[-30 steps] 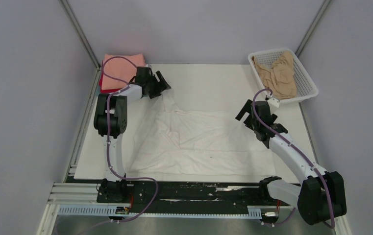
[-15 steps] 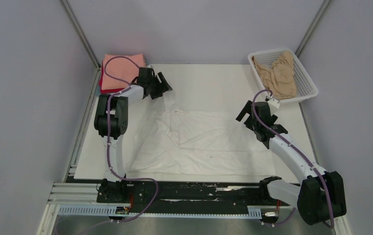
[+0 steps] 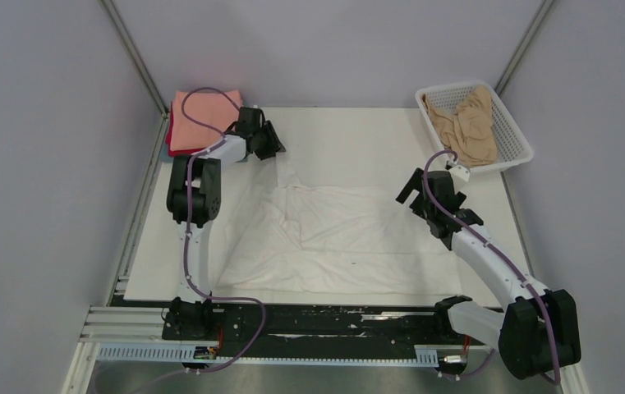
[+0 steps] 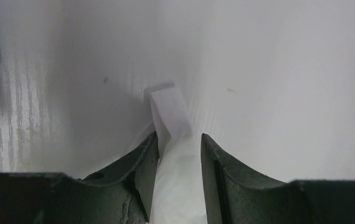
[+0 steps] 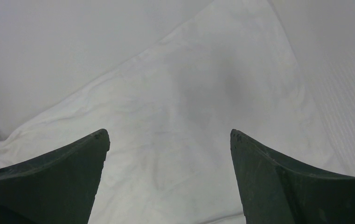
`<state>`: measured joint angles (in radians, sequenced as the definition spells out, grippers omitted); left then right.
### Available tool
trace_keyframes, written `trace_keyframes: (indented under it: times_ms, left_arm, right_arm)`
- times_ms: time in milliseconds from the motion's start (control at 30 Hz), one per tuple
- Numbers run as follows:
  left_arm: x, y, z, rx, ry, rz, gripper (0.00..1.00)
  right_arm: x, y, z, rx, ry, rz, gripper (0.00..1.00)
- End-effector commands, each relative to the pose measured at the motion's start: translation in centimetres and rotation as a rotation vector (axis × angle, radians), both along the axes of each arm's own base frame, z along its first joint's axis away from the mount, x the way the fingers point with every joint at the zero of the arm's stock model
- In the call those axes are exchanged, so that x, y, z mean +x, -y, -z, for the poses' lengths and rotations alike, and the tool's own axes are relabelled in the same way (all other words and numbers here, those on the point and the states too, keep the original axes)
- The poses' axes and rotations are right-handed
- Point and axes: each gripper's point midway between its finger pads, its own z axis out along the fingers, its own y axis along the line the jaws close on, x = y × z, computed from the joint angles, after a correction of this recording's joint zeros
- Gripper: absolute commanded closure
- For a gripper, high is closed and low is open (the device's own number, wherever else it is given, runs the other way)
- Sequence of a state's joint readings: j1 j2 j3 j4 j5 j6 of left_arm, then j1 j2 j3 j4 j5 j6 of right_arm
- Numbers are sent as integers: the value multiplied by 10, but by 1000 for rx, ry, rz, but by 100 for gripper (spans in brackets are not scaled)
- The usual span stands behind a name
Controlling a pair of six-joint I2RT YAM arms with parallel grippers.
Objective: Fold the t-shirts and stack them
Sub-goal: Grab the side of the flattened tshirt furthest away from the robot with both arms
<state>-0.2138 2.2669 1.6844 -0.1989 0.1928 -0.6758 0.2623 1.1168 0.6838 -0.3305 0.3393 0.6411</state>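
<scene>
- Where the white t-shirt point(image 3: 342, 238) lies spread open and creased over the middle of the worktop point(image 3: 358, 139), its hem runs along the near edge and one far-left corner stretches in a narrow ridge towards the left gripper point(image 3: 269, 146).
- In the left wrist view, the left gripper point(image 4: 177, 137) has its dark fingers point(image 4: 140, 163) drawn fairly close together, with a strip of the white t-shirt point(image 4: 177, 182) lying in the gap between them.
- A small folded tip of that cloth stands up just past the fingertips, above the pale worktop point(image 4: 282, 70).
- Whether the left fingers truly pinch the cloth or merely flank it cannot be told from these views.
- The right gripper point(image 3: 407, 190) hangs over the far-right part of the white t-shirt, and its fingers are spread wide and grasp nothing.
- In the right wrist view, the right gripper point(image 5: 168, 133) looks down on a pointed flap of the white t-shirt point(image 5: 189, 93); both fingers point(image 5: 63, 163) are clear of the cloth.
- At the far-left corner sits a folded stack: the salmon-pink t-shirt point(image 3: 202, 111) on top, the red t-shirt point(image 3: 176, 149) showing as an edge beneath it.
- The left gripper is just beside that stack, on its right.
- The tan t-shirt point(image 3: 469, 123) lies crumpled inside the white mesh basket point(image 3: 510, 119) at the far-right corner, close to the right gripper and well apart from the left one.
</scene>
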Motion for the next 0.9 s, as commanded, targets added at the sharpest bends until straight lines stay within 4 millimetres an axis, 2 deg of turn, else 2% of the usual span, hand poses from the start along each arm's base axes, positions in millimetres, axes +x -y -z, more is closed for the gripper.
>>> trace_keyframes:
  times_ms: [0, 100, 267, 300, 400, 433, 467, 500, 533, 567, 600, 633, 667, 700, 867]
  left_arm:
    - [0, 4, 1, 37, -12, 22, 54]
    - [-1, 6, -1, 42, -7, 23, 61]
    - [2, 6, -11, 43, 11, 15, 98]
    - [2, 6, -17, 42, 22, 16, 100]
    - [2, 3, -35, 50, 48, 2, 100]
    - [-1, 1, -45, 49, 56, -6, 100]
    - [-6, -1, -46, 57, 52, -14, 100]
    - [-8, 0, -62, 52, 80, -15, 100]
    - [-15, -2, -60, 67, 73, -23, 100]
    - [-20, -2, -74, 75, 91, -26, 100]
    - [-26, -7, -70, 109, 82, -48, 100]
    - [-33, -9, -80, 134, 89, -69, 100]
    - [-41, -11, -76, 150, 72, -76, 100]
    - [-48, -12, -81, 166, 69, -88, 100]
    - [-83, -21, -76, 241, -3, -151, 100]
  right_arm:
    - [7, 4, -15, -6, 67, 11, 0]
    - [6, 5, -14, -5, 68, 14, 0]
    - [7, 7, -14, -17, 68, 18, 0]
    - [8, 8, -15, -22, 68, 22, 0]
    - [13, 14, -16, -49, 61, 33, 0]
    - [16, 17, -16, -61, 57, 36, 0]
    - [20, 20, -17, -76, 52, 44, 0]
    - [25, 23, -18, -93, 49, 54, 0]
    - [30, 26, -18, -112, 42, 65, 0]
    - [35, 31, -18, -134, 35, 84, 0]
    - [41, 33, -18, -155, 26, 94, 0]
    - [47, 37, -18, -178, 18, 109, 0]
    - [52, 40, -15, -200, 5, 127, 0]
    - [58, 43, -14, -218, -3, 139, 0]
    - [93, 60, -7, -332, -54, 222, 3]
